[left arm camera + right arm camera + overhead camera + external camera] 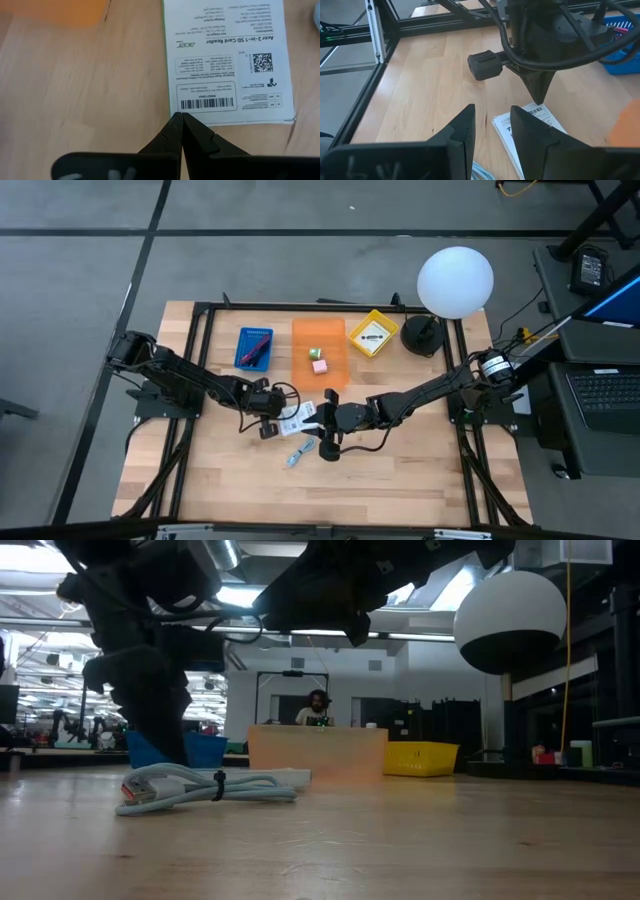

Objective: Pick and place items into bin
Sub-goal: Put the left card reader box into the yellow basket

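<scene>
A white printed packet (pixel 296 417) lies flat on the wooden table between both grippers; its label takes up the upper right of the left wrist view (pixel 225 60). My left gripper (pixel 276 419) is shut and points down at the packet's edge (pixel 181 116). My right gripper (pixel 320 421) is open (pixel 492 117) and hovers just right of the packet (pixel 542 114), facing the left gripper (pixel 538 100). A light-blue bundled cable (pixel 297 453) rests on the table nearer the near edge (pixel 200 787). The pink cube (pixel 319 366) and greenish cube (pixel 314 353) lie in the orange bin (pixel 320 340). My left gripper meets the packet with its shut fingertips (pixel 538 98) at the packet's edge beside the barcode (pixel 200 104). It comes from above, pointing down. The packet lies flat on the table. Whether the tips press on the packet or stand just off its edge, I cannot tell.
Three bins line the far side: a blue bin (pixel 254 348) with a dark-red cord, the orange one, and a yellow bin (pixel 372 333) with a black item. A white globe lamp (pixel 455 280) stands at the far right. A black frame (pixel 200 315) rims the table. A person (pixel 317 708) sits beyond.
</scene>
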`<state>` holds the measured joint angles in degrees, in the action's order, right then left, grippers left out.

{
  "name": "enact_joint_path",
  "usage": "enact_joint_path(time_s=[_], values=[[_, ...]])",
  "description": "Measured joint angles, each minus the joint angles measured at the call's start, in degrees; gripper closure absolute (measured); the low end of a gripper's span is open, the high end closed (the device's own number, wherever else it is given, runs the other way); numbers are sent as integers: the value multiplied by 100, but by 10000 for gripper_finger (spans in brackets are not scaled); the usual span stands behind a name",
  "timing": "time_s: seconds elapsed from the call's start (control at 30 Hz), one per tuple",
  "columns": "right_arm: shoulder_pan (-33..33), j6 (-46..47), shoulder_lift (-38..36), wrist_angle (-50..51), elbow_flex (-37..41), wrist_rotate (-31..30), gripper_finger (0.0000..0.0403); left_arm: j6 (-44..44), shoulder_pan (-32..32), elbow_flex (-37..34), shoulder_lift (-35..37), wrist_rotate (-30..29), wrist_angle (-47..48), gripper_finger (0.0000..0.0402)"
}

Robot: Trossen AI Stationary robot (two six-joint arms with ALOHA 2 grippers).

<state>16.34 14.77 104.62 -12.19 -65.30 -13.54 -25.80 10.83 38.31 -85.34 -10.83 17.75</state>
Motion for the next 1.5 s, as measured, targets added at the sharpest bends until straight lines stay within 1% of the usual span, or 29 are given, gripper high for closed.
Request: enact_joint_path(time_s=[0.27,0.4,0.57,0.67,0.73,0.97,1.1,1.17,1.3,1.37,1.5], values=[[2,350,0,12,0,0,297,-245,-4,-248,20,-2,-225,400],[2,796,90,37,-7,-1,297,-243,-4,-262,15,1,-233,400],[-64,1492,483,145,-2,-200,297,-150,-4,-269,11,2,-281,400],[-176,1929,581,554,-1,-228,297,-92,-4,-269,7,-2,-283,400],[-231,2115,547,768,0,-243,297,-53,-5,-273,5,-3,-297,400],[-222,2198,188,1500,-2,-305,297,107,-4,-274,0,-19,-309,400],[-157,2620,4,2248,-2,-834,297,155,-4,-276,-2,-18,-314,400],[-107,2908,-29,2521,-2,-937,297,157,-4,-276,-2,-20,-314,400],[-81,3444,-33,2814,11,-815,297,157,-4,-278,-4,-20,-315,400],[-92,3538,-35,2711,106,-672,294,157,-4,-278,-4,-20,-316,400],[-90,3621,-158,2589,347,-588,275,156,-4,-278,-5,-20,-320,400]])
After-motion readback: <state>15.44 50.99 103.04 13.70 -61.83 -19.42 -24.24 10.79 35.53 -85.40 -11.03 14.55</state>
